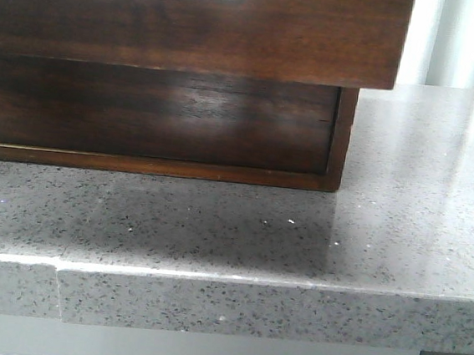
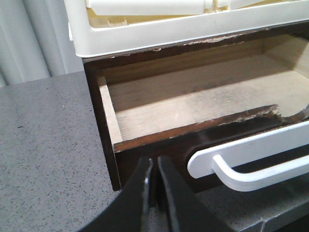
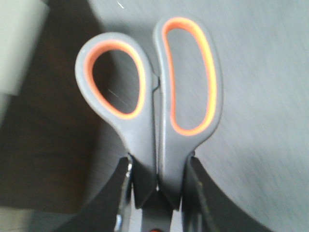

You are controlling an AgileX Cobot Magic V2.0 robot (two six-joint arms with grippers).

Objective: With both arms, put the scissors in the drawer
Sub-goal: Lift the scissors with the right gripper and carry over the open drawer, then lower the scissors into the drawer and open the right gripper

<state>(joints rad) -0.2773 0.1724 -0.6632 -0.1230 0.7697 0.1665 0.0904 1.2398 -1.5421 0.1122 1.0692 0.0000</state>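
Observation:
The scissors (image 3: 155, 140) have grey handles with orange-lined loops. My right gripper (image 3: 159, 162) is shut on them just below the loops, which point away from the wrist over the grey counter; the blades are hidden. The drawer (image 2: 193, 104) is pulled open and its pale wooden inside is empty. Its dark brown front (image 1: 192, 35) juts toward me in the front view. My left gripper (image 2: 155, 162) is shut and empty, just in front of the drawer front's end, beside the white handle (image 2: 251, 159). Neither gripper shows in the front view.
The wooden chest (image 1: 158, 124) stands on a speckled grey stone counter (image 1: 399, 235) with a front edge (image 1: 209, 296). A white plastic tray (image 2: 159, 36) sits on top of the chest. Pale curtains hang behind.

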